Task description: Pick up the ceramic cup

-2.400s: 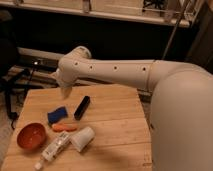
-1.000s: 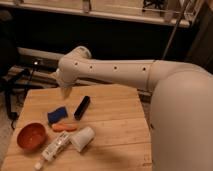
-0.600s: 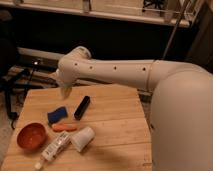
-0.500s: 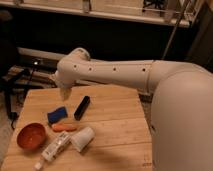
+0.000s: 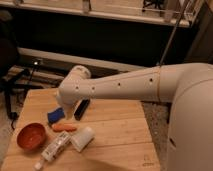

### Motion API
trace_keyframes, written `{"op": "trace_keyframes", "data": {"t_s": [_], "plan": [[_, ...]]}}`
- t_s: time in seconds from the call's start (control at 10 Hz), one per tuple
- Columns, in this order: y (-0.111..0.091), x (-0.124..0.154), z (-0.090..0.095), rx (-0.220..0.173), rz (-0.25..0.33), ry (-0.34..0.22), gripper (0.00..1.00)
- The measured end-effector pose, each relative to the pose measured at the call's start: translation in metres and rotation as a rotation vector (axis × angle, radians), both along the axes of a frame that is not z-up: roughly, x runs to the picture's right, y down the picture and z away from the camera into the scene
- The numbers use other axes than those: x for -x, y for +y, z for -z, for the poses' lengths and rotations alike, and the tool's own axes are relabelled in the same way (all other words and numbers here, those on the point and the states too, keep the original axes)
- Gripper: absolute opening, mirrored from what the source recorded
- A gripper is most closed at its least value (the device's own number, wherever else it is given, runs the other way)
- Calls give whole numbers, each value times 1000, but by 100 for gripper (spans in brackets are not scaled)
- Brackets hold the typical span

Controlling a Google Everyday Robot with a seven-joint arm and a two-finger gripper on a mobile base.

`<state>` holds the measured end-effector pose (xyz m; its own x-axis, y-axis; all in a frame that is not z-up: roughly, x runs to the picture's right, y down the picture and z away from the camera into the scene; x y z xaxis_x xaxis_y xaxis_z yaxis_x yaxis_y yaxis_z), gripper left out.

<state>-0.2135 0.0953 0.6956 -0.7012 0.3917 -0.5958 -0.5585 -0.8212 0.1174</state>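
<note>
The gripper (image 5: 66, 107) is at the arm's end, above the left rear of the wooden table (image 5: 120, 131) and beside a blue object (image 5: 55, 116). Its state cannot be determined. The cup (image 5: 82, 138) lies on its side, untouched, just right of the white bottle (image 5: 54, 148) and near the orange bowl (image 5: 31, 136).

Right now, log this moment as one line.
gripper: near blue object | ceramic cup: on its side on table, beside bottle | grasp: not yet
</note>
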Motion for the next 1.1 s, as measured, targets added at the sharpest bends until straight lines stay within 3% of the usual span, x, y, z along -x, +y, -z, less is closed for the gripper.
{"op": "trace_keyframes", "data": {"t_s": [0.2,0.4,0.7,0.9,1.1], "plan": [[41,-18,10,66,12,22,80],[61,-34,20,103,24,32,80],[68,-60,22,88,18,5,80],[83,-73,8,76,20,-31,80],[112,-72,-10,100,67,-55,80]]}}
